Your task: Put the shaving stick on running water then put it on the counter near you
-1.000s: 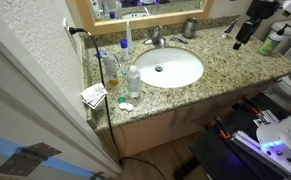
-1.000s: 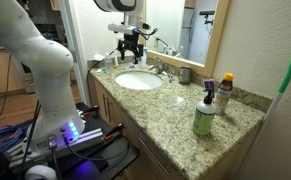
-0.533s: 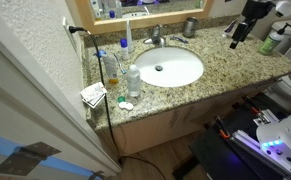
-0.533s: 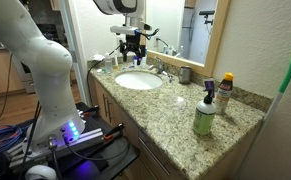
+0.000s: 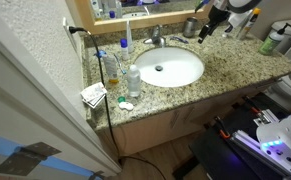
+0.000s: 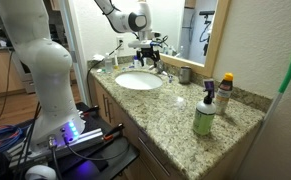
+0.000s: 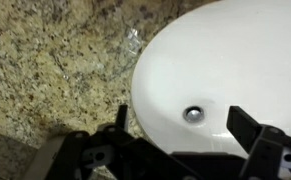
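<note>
wall (image 6: 265, 50) beige, textured | mirror (image 6: 190, 30) wood-framed | floor (image 5: 150, 165) possibly wood | light warm

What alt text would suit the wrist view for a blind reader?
A white basin with a round drain, set in a speckled granite counter, seen from above. The claw, open, shows dark fingers along the bottom edge.

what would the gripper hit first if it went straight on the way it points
Most likely the white basin, near its drain: the wrist view shows the gripper aimed into the bowl, nothing between its open fingers. The depth is unclear.
</note>
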Controlling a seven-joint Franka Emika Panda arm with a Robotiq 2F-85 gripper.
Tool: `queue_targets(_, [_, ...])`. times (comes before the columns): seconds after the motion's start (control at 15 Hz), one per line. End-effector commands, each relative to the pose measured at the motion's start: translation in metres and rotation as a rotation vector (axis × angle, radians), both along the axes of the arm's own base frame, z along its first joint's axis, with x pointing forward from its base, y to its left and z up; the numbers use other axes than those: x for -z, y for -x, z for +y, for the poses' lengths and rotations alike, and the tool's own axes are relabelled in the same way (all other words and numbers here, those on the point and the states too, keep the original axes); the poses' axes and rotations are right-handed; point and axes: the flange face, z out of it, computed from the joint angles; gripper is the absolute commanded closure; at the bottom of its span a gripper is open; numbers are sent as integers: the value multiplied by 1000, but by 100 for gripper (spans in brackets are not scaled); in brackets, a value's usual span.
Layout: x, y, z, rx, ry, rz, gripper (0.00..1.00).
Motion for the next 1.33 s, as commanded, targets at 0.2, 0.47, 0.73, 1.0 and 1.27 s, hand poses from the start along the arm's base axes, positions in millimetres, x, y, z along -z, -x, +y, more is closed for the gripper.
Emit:
queue_targets(0.2, [0, -21, 5, 6, -2, -6, 0])
queue_targets(0.47, [13, -36, 2, -114, 64, -111, 0])
queue_targets(0.73, [31, -100, -37, -242, 111, -279, 0])
queue_targets(1.0, [38, -104, -48, -219, 129, -273, 0])
queue_targets(1.27, [47, -102, -38, -265, 118, -242, 0])
